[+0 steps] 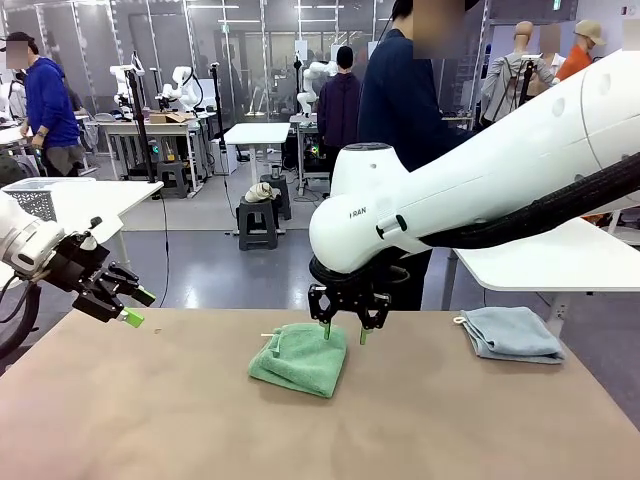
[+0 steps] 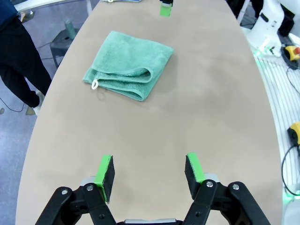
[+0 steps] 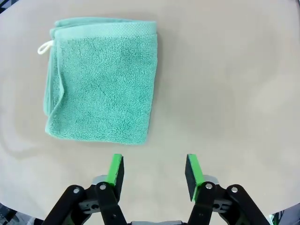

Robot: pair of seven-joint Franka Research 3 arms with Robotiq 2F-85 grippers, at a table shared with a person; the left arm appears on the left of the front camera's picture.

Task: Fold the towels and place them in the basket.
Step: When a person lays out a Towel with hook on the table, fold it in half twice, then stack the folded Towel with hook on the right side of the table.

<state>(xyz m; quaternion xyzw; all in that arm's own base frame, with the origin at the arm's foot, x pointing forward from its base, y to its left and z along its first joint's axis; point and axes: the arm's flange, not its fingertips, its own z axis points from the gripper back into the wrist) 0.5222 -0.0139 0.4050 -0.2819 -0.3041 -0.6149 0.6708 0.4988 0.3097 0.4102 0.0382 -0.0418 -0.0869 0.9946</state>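
A green towel (image 1: 300, 358) lies folded into a small square near the middle of the table, its white loop at one corner; it also appears in the left wrist view (image 2: 127, 64) and the right wrist view (image 3: 101, 79). A pale blue towel (image 1: 511, 332) lies folded at the table's far right. My right gripper (image 1: 346, 333) hangs open well above the table, just to the right of the green towel, nothing between its fingers (image 3: 153, 171). My left gripper (image 1: 132, 304) is open above the table's left side, well clear of the towel (image 2: 150, 173). The basket is in view at the far left.
A person in dark clothes (image 1: 400, 95) stands at the far side of the table behind my right arm. The grey lattice basket (image 1: 35, 197) sits on a white table at the far left. The brown tabletop (image 1: 450, 420) has free room in front.
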